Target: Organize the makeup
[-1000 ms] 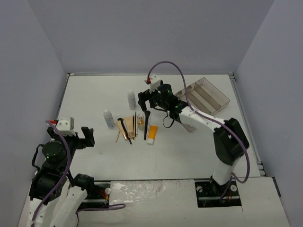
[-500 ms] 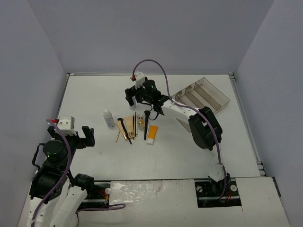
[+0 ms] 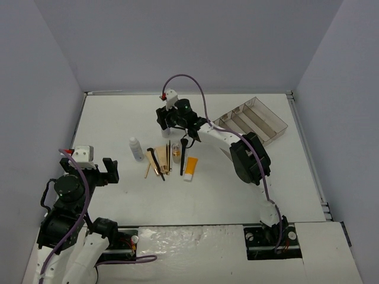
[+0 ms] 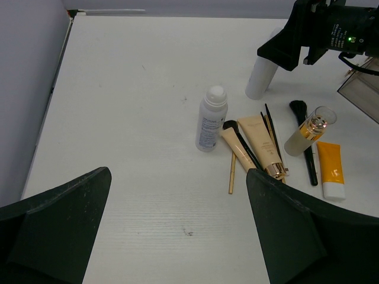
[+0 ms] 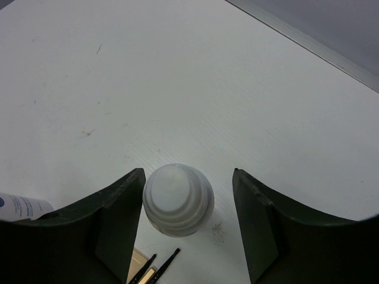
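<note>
Swinging left from the tray side, the right arm is now reaching across to the far end of the makeup cluster, and the right gripper (image 3: 168, 121) is dropping over the far white bottle (image 5: 177, 200). Its jaws are narrowing around the ribbed cap: the left finger (image 5: 118, 219) is sitting just beside the bottle, while the right finger (image 5: 266, 231) is showing a clear gap, so nothing is being pinched yet.

That bottle is standing upright on the table, just far of the brushes and sticks and well left of the smoky divided tray (image 3: 258, 110). It is looking like hard, smooth plastic, probably light, and tall enough to tip if nudged from one side. A hold low on the round body, under the cap, is looking safest, with the jaws centred first so the closer finger is not pushing it over.

Nearer in, the labelled white bottle (image 4: 211, 118), the tan tube (image 4: 263, 142), the black brush (image 4: 298, 108), the amber vial (image 4: 309, 131) and the orange tube (image 4: 330, 170) are bunched together, none of them in the tray yet.

Over at near left, the left gripper (image 4: 177, 177) is hanging above the table with its fingers spread wide and nothing between them.
</note>
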{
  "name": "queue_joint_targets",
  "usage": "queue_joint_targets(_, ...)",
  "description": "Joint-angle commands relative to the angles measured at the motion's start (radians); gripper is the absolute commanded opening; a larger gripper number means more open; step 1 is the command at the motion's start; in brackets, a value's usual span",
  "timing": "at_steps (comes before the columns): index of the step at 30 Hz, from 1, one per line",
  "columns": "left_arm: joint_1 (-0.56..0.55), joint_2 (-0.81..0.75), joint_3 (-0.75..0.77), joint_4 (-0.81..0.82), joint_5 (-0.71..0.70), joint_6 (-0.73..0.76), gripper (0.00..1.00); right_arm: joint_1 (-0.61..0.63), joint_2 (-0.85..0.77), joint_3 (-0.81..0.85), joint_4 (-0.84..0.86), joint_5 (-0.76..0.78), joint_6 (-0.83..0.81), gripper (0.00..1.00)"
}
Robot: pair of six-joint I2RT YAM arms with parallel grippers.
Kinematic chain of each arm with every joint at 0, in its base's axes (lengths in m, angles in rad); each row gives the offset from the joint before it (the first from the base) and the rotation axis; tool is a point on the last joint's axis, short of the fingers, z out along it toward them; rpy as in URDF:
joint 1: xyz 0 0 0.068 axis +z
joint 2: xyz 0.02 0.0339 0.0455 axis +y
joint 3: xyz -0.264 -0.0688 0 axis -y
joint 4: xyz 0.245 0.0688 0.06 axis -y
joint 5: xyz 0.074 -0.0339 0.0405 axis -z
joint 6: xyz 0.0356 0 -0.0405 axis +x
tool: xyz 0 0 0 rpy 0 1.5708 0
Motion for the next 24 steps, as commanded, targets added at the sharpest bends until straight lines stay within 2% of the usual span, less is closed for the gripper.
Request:
queue_joint_targets(1, 0.007, 0.025, 0.008, 0.08, 0.007, -0.012, 0.97, 0.012, -0.011, 0.062, 0.039, -0.01, -0.004, 0.52)
queue_joint_targets(5, 0.007, 0.022, 0.008, 0.078, 0.006, -0.012, 0.97, 0.018, -0.004, 0.095, -0.011, -0.007, -0.006, 0.34)
queue_joint_targets(9, 0.007, 0.02, 0.008, 0.077, 0.004, -0.014, 0.97, 0.019, -0.008, 0.119, -0.035, 0.011, -0.016, 0.05)
queue_joint_targets(10, 0.007, 0.019, 0.009, 0.078, 0.004, -0.014, 0.97, 0.02, -0.011, 0.129, -0.039, 0.015, -0.019, 0.01)
queue_joint_targets(18, 0.007, 0.015, 0.01, 0.078, 0.002, -0.013, 0.97, 0.009, -0.108, 0.183, -0.078, 0.079, -0.055, 0.0)
queue_joint_targets(24, 0.007, 0.012, 0.008, 0.077, -0.006, -0.014, 0.97, -0.069, -0.239, 0.168, -0.089, 0.158, -0.041, 0.0)
